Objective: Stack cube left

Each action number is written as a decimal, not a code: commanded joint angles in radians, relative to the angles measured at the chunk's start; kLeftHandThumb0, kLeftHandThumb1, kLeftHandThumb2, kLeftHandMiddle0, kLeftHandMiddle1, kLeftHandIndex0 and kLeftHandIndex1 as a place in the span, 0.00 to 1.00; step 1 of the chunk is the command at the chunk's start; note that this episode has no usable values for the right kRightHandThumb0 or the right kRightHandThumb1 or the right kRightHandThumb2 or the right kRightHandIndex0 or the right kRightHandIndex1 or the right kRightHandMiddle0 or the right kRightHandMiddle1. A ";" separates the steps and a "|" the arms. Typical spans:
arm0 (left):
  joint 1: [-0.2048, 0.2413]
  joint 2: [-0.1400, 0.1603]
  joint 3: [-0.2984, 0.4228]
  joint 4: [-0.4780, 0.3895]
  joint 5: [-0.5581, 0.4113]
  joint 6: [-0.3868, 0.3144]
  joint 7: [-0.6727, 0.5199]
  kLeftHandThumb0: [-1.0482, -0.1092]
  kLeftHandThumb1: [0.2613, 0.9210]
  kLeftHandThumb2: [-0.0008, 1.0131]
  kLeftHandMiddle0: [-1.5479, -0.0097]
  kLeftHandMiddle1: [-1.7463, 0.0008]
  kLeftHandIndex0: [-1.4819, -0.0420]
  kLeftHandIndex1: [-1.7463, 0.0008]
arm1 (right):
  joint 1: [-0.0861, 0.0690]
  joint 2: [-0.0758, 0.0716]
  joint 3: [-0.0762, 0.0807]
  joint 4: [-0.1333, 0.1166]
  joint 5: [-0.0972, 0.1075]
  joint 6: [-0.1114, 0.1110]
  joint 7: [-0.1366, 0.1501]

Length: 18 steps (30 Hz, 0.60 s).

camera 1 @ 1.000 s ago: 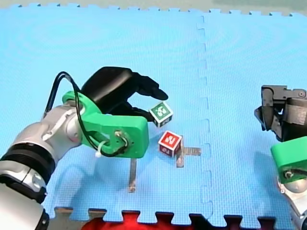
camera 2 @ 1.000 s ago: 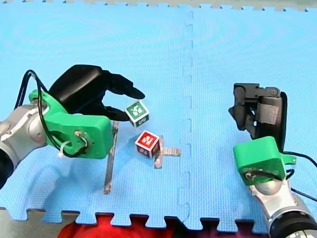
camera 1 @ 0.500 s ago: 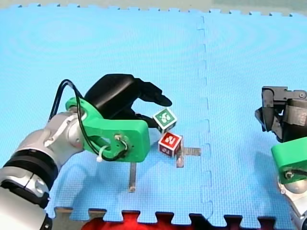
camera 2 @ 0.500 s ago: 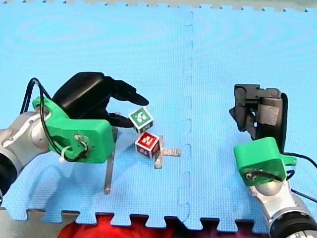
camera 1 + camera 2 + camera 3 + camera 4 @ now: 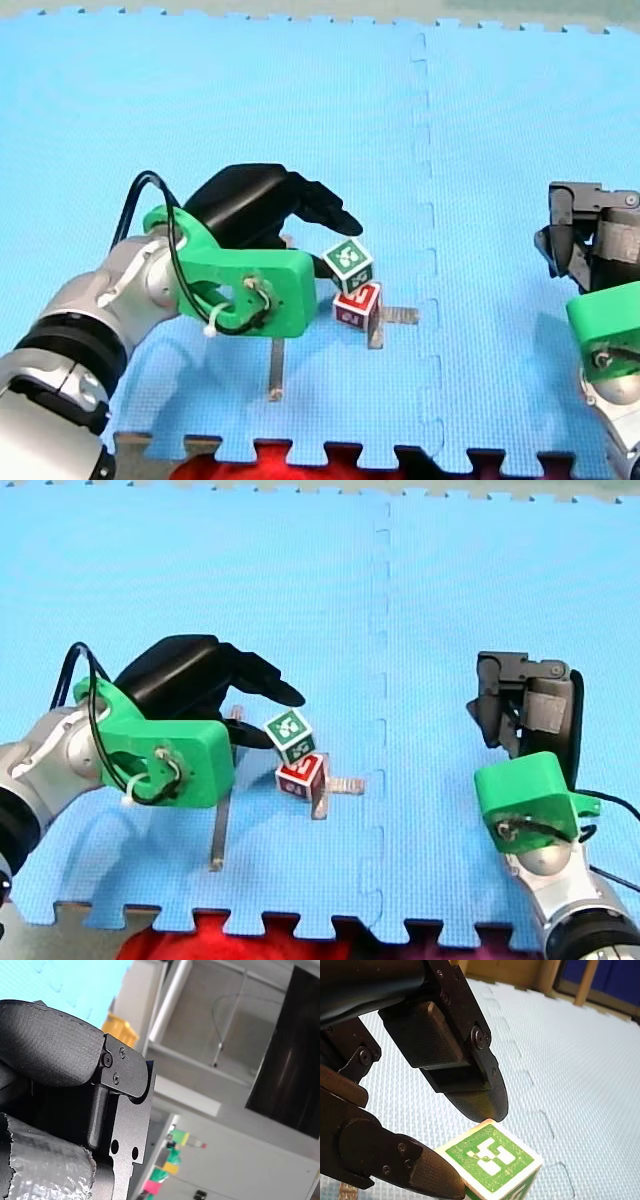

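Blue mat point(image 5: 300, 100), tilted green cube point(image 5: 349, 264) in left hand point(image 5: 258, 205), right hand point(image 5: 525, 715) apart

No words or numbers can be read.
The green cube point(image 5: 490, 1157) has a white blocky code mark in a green square with a white border. The red cube point(image 5: 357, 303) has a similar white mark on red.

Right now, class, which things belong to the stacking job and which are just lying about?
Job: green cube, gripped by left hand; red cube beneath it.
Lying about: tape strips, blue mat; right hand at the right, holding nothing.
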 commanded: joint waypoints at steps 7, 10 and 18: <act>-0.003 0.001 0.008 -0.009 -0.018 0.016 -0.036 0.67 0.76 0.00 0.35 0.00 0.12 1.00 | -0.002 -0.001 -0.002 0.000 0.005 0.011 0.000; -0.003 0.002 0.011 -0.012 -0.024 0.022 -0.054 0.66 0.76 0.00 0.35 0.00 0.12 1.00 | -0.001 -0.001 -0.002 0.000 0.006 0.013 0.000; -0.007 0.003 0.018 -0.014 -0.046 0.037 -0.126 0.64 0.76 0.00 0.35 0.00 0.11 1.00 | -0.002 0.001 -0.003 0.002 0.009 0.025 0.001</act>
